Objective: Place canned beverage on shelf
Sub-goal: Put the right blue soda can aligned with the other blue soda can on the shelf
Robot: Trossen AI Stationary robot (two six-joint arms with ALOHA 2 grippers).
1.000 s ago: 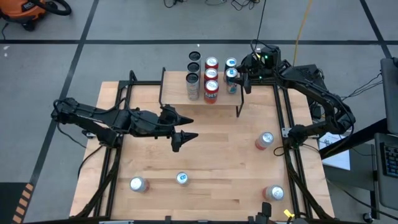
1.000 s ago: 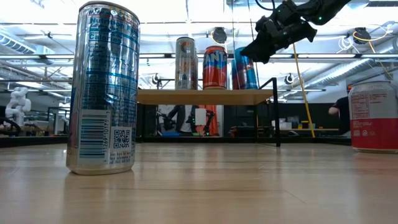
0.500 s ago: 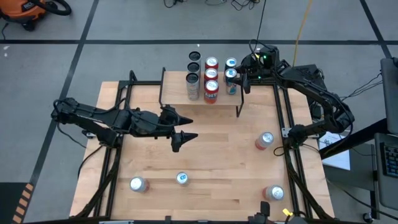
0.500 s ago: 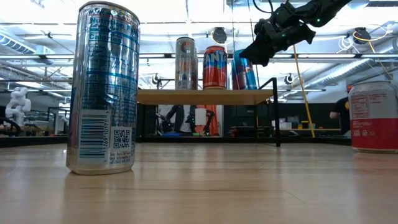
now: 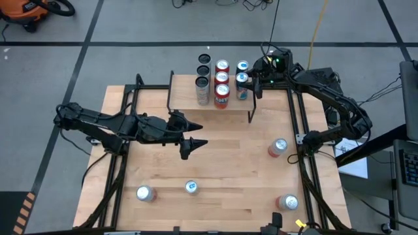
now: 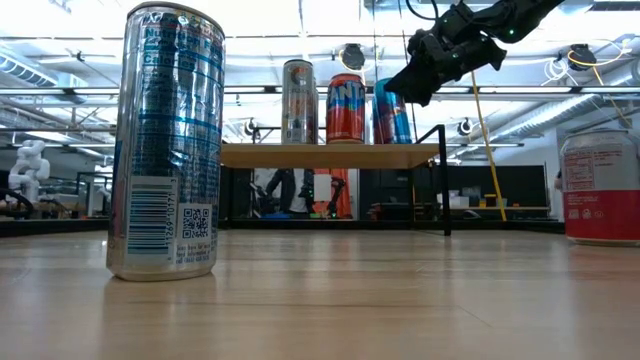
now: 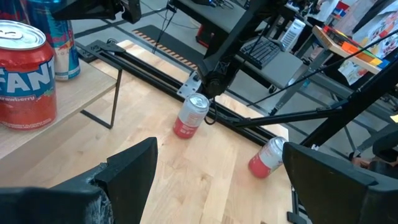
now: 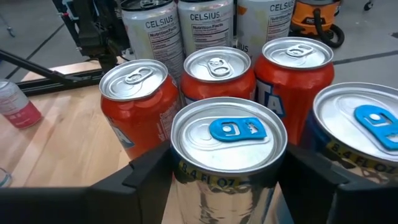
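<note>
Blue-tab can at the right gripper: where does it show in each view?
High: blue-tab can at the right end of the shelf, by the right gripper.
Low: rightmost on the shelf, partly behind that gripper.
Left wrist: upper left, probably this can.
Right wrist: centre.
Landmark: front Fanta can beside it.

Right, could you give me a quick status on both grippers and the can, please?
Right gripper astride blue-tab can on shelf, jaws easing apart. Left gripper open, mid-table. Red cans crowd close.
</note>
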